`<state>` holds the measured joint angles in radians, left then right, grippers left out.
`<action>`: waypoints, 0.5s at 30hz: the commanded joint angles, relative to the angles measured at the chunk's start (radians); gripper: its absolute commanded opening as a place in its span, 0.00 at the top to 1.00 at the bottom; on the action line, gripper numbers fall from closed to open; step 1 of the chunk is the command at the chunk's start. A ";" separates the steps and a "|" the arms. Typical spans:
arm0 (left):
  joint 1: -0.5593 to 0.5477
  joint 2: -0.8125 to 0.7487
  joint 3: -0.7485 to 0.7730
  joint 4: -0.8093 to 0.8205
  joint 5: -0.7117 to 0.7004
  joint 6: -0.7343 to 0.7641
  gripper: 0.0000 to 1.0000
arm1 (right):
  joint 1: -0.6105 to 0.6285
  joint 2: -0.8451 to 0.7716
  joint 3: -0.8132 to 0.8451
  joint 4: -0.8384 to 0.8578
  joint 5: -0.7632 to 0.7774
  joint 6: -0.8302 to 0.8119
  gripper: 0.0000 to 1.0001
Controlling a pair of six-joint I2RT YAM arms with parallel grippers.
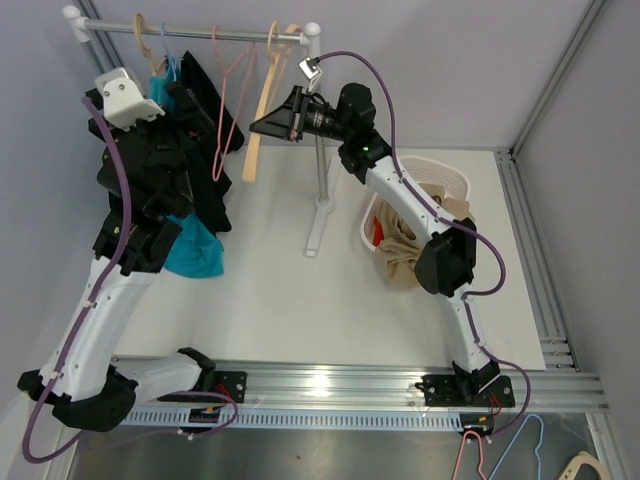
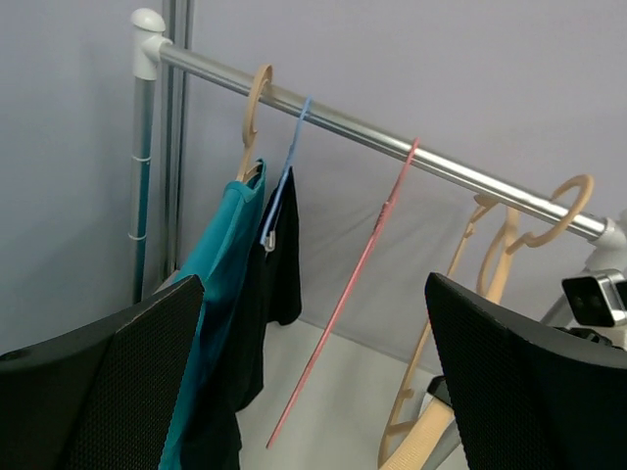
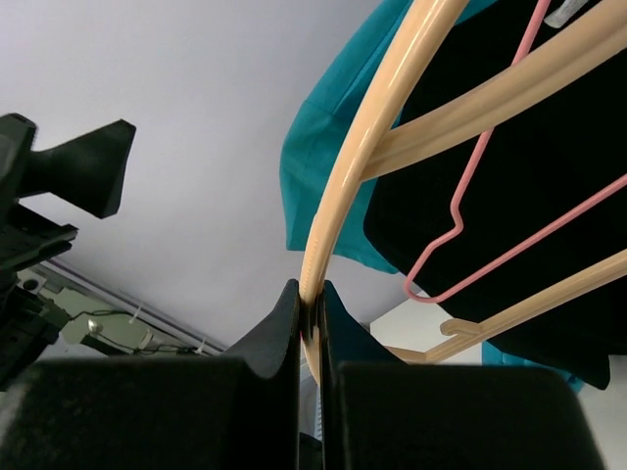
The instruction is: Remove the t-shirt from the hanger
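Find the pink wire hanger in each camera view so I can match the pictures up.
Top external: the pink wire hanger is at upper left, hanging from the rail.
Left wrist: the pink wire hanger slants down from the rail at mid-frame.
Right wrist: the pink wire hanger shows against the black shirt, right of the wooden hanger.
Shared landmark: the teal t-shirt.

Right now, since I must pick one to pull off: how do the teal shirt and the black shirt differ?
The teal shirt hangs from a wooden hanger, the black shirt from a blue hanger. Teal hangs nearer the end post, black nearer the pink hanger. Both hang on the rail.
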<state>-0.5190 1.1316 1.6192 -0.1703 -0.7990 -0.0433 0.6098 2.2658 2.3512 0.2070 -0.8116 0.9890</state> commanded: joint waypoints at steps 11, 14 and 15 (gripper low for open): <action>0.232 0.226 0.217 -0.279 0.196 -0.172 0.01 | 0.004 0.006 -0.016 -0.004 0.104 0.000 1.00; 0.257 0.321 0.331 -0.302 0.214 -0.179 0.00 | 0.005 0.006 -0.015 -0.011 0.126 0.008 1.00; 0.281 0.348 0.399 -0.352 0.239 -0.190 0.00 | 0.001 0.015 -0.010 0.003 0.127 0.022 1.00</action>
<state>-0.2771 1.4307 1.8896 -0.4305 -0.6254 -0.1940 0.6182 2.2684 2.3371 0.2073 -0.7284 0.9871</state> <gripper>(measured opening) 0.994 0.041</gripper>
